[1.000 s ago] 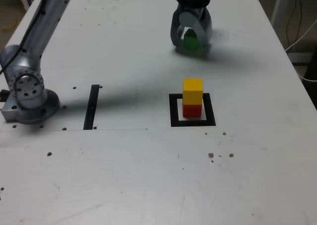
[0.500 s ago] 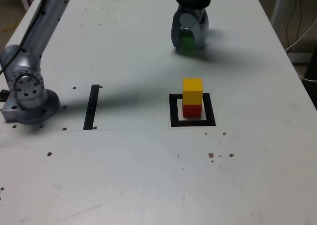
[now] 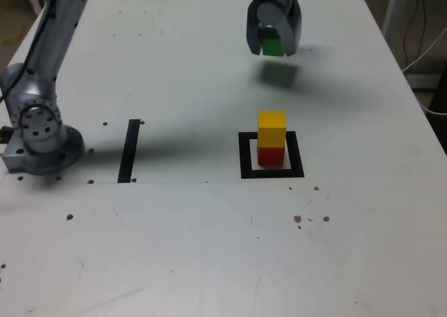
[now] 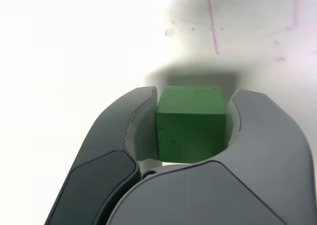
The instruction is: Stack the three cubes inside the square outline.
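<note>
While clamped on the green cube (image 3: pixel 273 46), gripper (image 3: pixel 274 43) hangs clear of the worktop (image 3: pixel 209 247), shadow cast beneath; jaws press both sides of the cube in the wrist view. Yellow cube (image 3: pixel 272 130) on red cube (image 3: pixel 271 155), stacked inside the square outline (image 3: pixel 245 156); nearer the camera than the gripper, well apart.

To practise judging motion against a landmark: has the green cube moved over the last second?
Yes. The green cube, clamped in the gripper, has lifted off the table; in the exterior view it sits higher, farther from the fixed square outline.
</note>
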Action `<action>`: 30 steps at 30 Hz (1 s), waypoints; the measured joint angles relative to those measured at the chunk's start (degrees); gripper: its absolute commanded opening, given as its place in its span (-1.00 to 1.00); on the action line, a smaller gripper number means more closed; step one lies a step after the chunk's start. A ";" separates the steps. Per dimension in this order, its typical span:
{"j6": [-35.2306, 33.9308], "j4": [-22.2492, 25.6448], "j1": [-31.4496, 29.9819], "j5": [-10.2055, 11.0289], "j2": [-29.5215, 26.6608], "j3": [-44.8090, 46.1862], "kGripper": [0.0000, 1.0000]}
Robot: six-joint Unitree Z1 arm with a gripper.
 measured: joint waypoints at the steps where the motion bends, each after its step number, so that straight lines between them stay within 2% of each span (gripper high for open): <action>1: -0.78 0.54 -0.58 0.00 -0.90 0.00 -0.65; 8: -9.22 2.98 -6.80 -0.02 -8.31 1.14 -0.66; 16: -23.89 5.81 -17.01 1.91 -13.63 5.30 -0.66; 22: -34.53 7.41 -23.82 1.90 -14.66 6.16 -0.66; 30: -42.45 11.32 -29.47 1.11 -14.53 7.15 -0.66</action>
